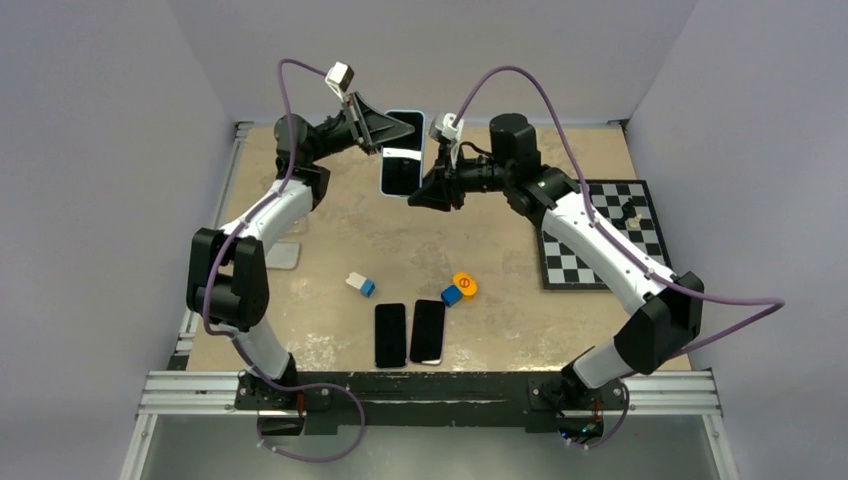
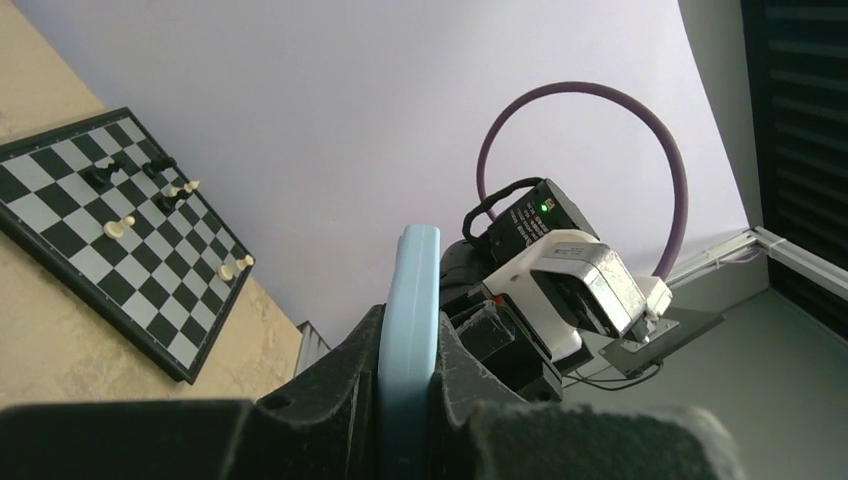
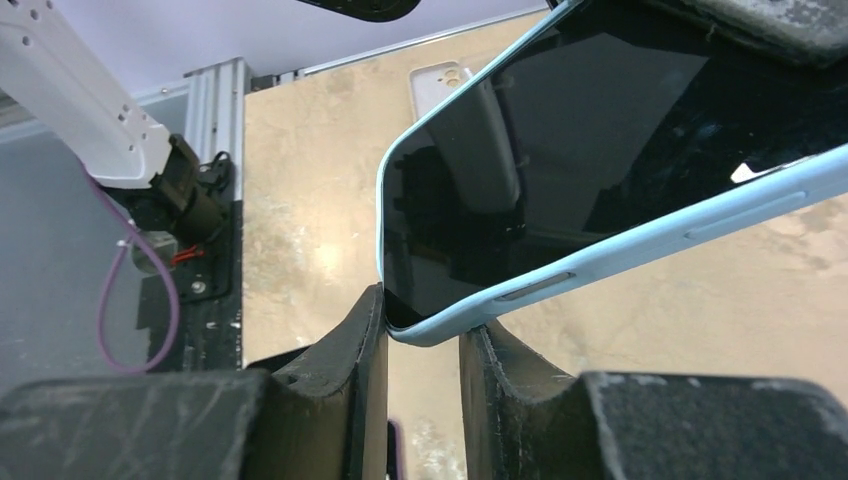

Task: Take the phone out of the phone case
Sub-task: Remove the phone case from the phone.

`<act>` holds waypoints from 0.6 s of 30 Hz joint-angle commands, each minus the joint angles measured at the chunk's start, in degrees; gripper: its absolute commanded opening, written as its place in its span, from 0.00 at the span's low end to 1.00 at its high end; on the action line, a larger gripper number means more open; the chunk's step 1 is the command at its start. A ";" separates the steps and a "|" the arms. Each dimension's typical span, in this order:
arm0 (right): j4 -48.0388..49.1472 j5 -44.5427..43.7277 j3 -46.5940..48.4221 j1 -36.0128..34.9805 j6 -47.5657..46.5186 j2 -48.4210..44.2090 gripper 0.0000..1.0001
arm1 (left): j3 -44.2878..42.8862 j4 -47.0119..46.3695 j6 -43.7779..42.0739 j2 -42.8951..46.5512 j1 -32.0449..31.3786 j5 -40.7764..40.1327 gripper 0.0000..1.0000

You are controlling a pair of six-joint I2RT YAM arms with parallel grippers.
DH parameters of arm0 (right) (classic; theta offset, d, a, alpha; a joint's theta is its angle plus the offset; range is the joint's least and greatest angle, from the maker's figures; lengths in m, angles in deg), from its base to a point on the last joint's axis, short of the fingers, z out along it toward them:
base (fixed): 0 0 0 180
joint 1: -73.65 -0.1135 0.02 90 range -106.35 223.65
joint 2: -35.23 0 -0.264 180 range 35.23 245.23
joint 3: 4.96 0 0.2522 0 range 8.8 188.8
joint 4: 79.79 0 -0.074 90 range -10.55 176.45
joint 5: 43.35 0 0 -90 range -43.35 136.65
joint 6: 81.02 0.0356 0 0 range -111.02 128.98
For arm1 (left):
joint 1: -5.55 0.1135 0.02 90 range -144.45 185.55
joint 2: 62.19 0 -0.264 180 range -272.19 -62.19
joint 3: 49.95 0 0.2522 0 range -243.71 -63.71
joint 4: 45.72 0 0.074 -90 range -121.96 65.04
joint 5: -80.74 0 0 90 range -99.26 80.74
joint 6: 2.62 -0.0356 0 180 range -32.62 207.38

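The case (image 2: 408, 330) is light blue. The phone (image 3: 560, 140) is black. The chessboard (image 1: 600, 235) has black and white squares. The table (image 1: 480, 230) is sandy tan. The cable (image 2: 585, 90) is purple.

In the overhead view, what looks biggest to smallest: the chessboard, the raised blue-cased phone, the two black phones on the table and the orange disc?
1. chessboard
2. blue-cased phone, though raised nearer the camera, which may enlarge it
3. two black phones, alike, so tied
4. orange disc
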 commanded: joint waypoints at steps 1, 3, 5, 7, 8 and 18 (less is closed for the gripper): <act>15.35 -10.31 8.34 -2.73 -18.75 2.31 0.00 | -3.97 11.49 12.70 -1.95 -4.83 0.15 0.00; 14.50 -8.60 10.15 -2.69 -20.24 3.69 0.00 | -6.01 10.11 13.76 -3.40 -4.89 1.41 0.00; 14.07 -6.81 11.67 -2.69 -21.84 4.96 0.00 | -6.87 9.20 14.69 -4.15 -4.83 1.69 0.00; 14.73 -4.93 12.15 -2.63 -22.80 5.67 0.00 | -7.69 9.10 14.74 -4.63 -4.68 2.26 0.00; 15.00 -4.86 12.28 -2.62 -23.48 5.87 0.00 | -7.92 9.15 14.68 -4.86 -4.59 2.56 0.00; 20.62 -4.36 12.76 1.64 -17.61 9.38 0.00 | -6.35 7.48 14.85 -4.44 -4.23 1.18 0.00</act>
